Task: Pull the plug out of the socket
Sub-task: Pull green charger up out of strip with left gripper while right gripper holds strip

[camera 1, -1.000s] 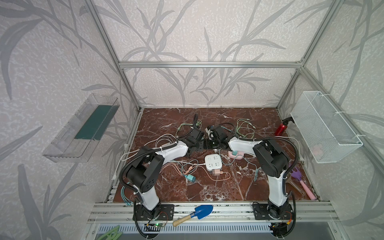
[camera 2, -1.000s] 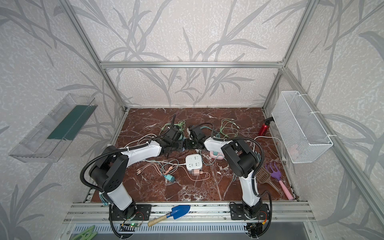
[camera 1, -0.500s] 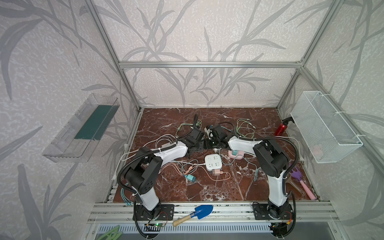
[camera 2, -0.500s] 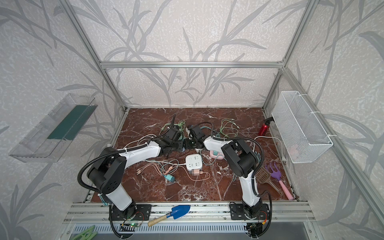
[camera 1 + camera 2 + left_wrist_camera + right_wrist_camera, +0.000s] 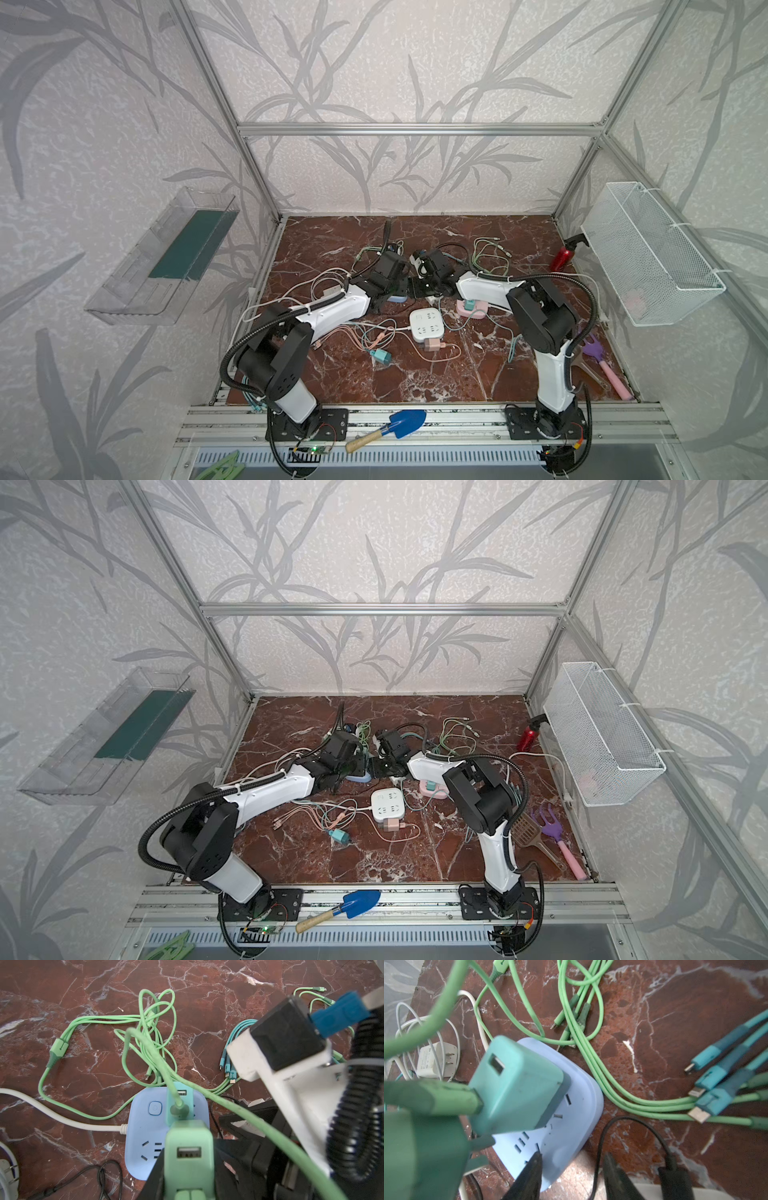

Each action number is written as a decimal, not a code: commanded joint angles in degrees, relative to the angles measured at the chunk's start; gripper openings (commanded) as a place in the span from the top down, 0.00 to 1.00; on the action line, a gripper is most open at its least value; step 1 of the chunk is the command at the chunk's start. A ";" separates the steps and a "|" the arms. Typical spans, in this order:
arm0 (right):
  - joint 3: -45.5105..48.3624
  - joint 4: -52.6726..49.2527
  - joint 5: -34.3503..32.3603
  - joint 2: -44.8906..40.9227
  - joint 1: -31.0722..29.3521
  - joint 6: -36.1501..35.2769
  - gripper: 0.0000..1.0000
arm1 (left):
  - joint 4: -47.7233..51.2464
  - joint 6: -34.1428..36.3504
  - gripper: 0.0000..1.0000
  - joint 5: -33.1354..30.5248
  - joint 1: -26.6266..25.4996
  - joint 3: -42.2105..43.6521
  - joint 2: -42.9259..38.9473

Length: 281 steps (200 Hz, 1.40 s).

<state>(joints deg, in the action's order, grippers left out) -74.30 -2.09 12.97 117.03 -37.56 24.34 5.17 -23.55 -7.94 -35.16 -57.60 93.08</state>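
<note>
Two claws: we see left gripper point(image 5: 188, 1176) clamped on mint-green boxy charger plug point(image 5: 189, 1138), prongs out of pale-blue rounded plastic socket point(image 5: 145, 1126); right gripper point(image 5: 572, 1155) narrowly open over its edge.

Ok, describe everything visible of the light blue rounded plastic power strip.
The light blue power strip is a rounded matte plastic square, flat on the red marble table. It carries a round button, slots and a plugged-in teal charger; a white cord enters one side. One right gripper fingertip seems to touch it.
</note>
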 commanded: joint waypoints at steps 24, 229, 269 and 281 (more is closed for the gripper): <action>1.50 -0.02 1.65 -0.39 -0.02 -0.86 0.44 | -0.10 0.59 0.87 -2.23 -0.01 1.59 -3.72; 8.47 11.05 5.76 -8.61 -0.02 -2.28 0.31 | -4.28 -5.15 0.85 5.58 11.31 13.26 -18.08; 8.51 11.49 5.97 -8.58 -0.05 -2.29 0.31 | -4.34 -5.47 0.84 7.82 14.58 14.95 -19.62; 8.48 11.49 6.02 -8.53 0.02 -2.28 0.31 | -4.83 -6.07 0.84 8.48 15.47 15.44 -19.91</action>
<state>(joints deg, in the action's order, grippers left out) -66.39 7.84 18.55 111.26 -37.56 22.46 2.46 -28.10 -1.56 -21.04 -42.83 75.20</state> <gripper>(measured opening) 0.690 0.268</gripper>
